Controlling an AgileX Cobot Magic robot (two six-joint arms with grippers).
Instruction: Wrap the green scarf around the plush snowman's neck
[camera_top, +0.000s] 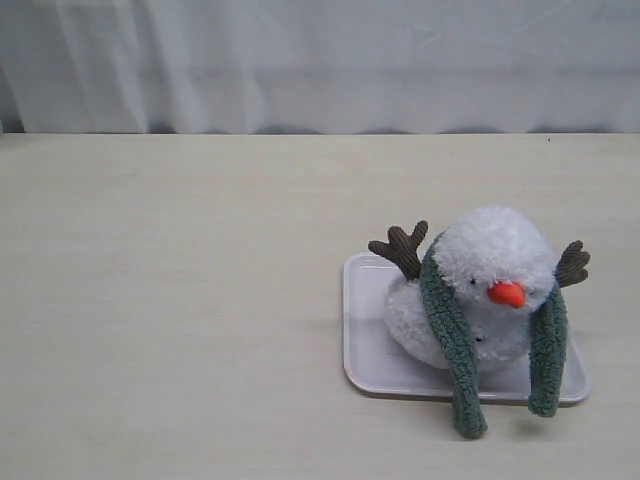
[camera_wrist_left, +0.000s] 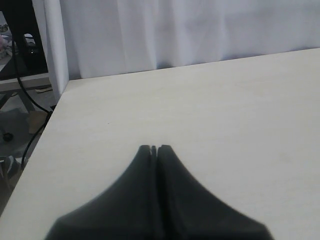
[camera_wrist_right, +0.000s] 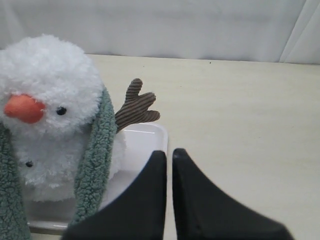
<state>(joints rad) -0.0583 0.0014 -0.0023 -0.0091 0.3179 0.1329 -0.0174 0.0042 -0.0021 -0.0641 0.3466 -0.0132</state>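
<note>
Exterior view, scarf (camera_top: 452, 340) middle hidden behind snowman (camera_top: 495, 255)

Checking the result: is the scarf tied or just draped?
Draped: the scarf hangs down either side of the snowman, with both ends apart in front and uncrossed.

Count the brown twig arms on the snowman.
2. One twig arm sticks out left of the plush snowman's head in the exterior view, the other on the right. No more visible.

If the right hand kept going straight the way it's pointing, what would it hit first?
Probably the corner of the white tray, just ahead of the right hand; the plush snowman sits aside. Depth is unclear, so it could pass above it.
</note>
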